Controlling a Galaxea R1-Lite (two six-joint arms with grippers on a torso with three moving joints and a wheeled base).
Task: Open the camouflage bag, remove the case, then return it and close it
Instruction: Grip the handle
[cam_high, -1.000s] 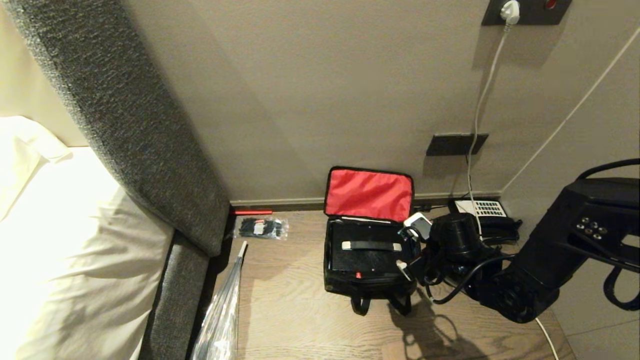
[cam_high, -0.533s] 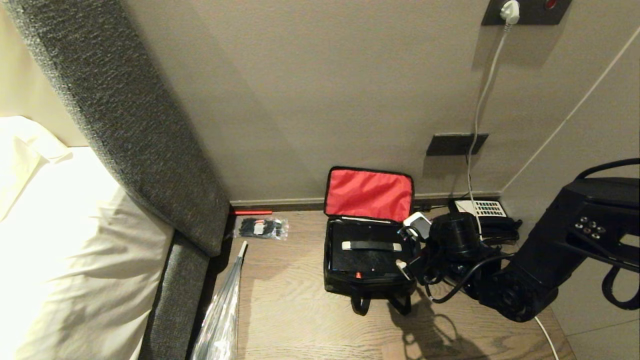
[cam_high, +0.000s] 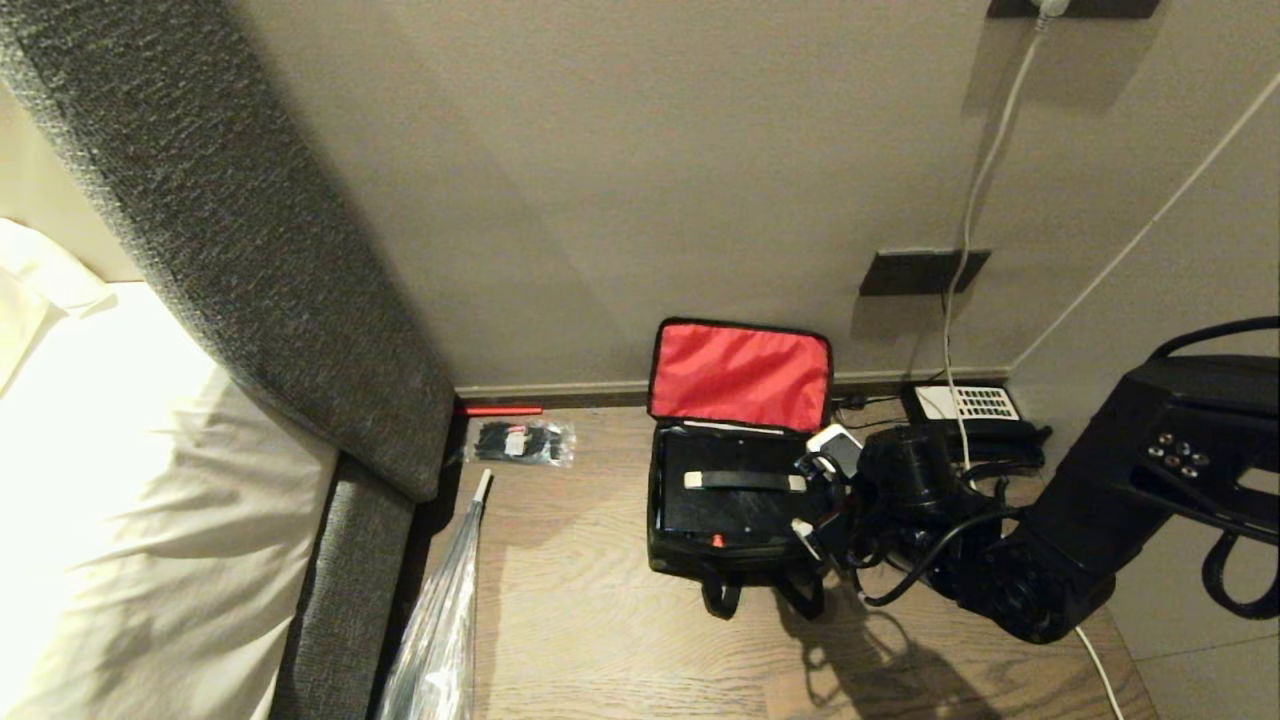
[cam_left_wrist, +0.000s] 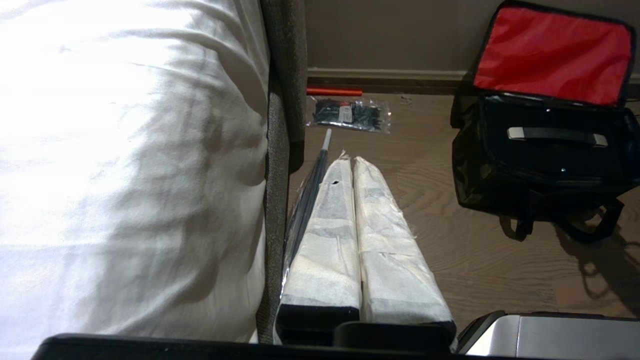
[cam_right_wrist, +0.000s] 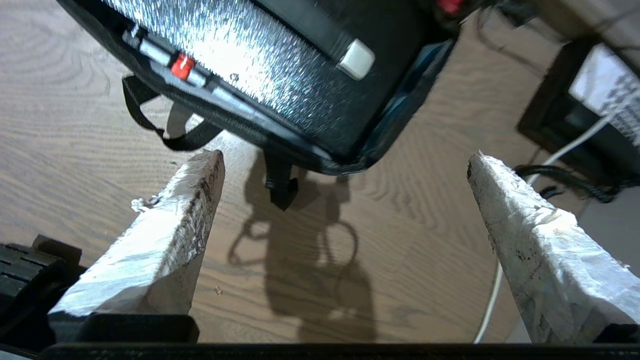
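The camouflage bag (cam_high: 738, 520) stands open on the wooden floor (cam_high: 600, 630) against the wall, its red-lined lid (cam_high: 740, 373) propped upright, and the case (cam_high: 735, 495) lies flat inside it. The head view shows the right gripper (cam_high: 820, 485) at the bag's right edge, above the floor, but its wrist and cabling mask the fingers there. The right wrist view settles the matter: the two wrapped fingers (cam_right_wrist: 165, 245) are spread wide with nothing between them, only floor, shadow and the bag's near corner ahead. That view also shows the case's textured top, a red spot (cam_right_wrist: 182, 65) near its edge and one pale end of its handle (cam_right_wrist: 356, 59), details that read small from the head. The left gripper (cam_left_wrist: 352, 165) is absent from the head view; its own camera shows it parked low beside the bed (cam_left_wrist: 130, 150), fingers pressed together on nothing. A clear folded umbrella (cam_left_wrist: 300, 210) lies along the bed frame just beside them. A small packet of black items (cam_high: 522, 442) and a thin red strip (cam_high: 498, 410) lie by the skirting. The telephone (cam_high: 975, 410) with a white keypad sits behind the right arm, partly covered. The wall socket at the top of the head view is cut off, and the bag's camouflage pattern reads nearly black.
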